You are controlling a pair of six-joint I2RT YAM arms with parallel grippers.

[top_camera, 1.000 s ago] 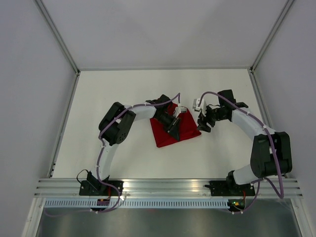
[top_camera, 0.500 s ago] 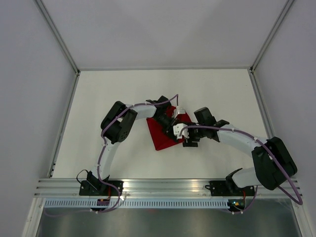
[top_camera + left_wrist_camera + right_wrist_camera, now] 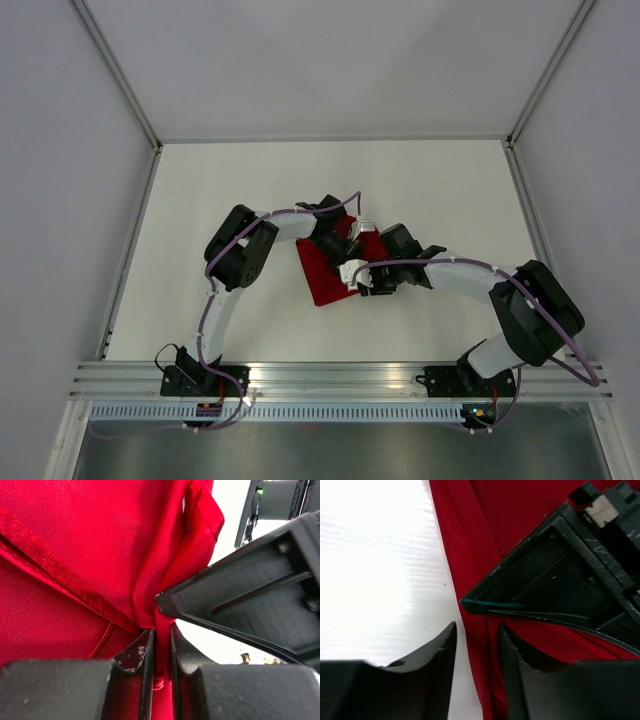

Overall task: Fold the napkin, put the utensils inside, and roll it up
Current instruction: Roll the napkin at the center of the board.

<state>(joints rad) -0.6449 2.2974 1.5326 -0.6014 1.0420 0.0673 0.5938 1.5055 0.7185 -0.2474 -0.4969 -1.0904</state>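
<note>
Red fabric fills your left wrist view. The left fingers [image 3: 141, 655] are clenched on a raised ridge of the napkin [image 3: 75, 555], with the cloth pinched in the narrow slot between them and tenting up from that grip. My reading is that this pinch lifts one layer off the surface [image 3: 200, 200] so there is an edge to fold over, and so the cloth cannot slide while the other arm works.

From above, the napkin lies mid-surface between the two arms. It is partly hidden under both wrists, which meet over its right side.

On your right, the right fingers [image 3: 437, 652] are released and parted, straddling the napkin's outer edge. One tip is over bare white surface and the other over red cloth, with the hem running through the gap unclamped. That placement looks chosen to close on the edge beside the left pinch.

You seem to be in the folding step, and no utensils show in any view. The two sets of fingers are nearly touching, so watch for a collision as you close.
</note>
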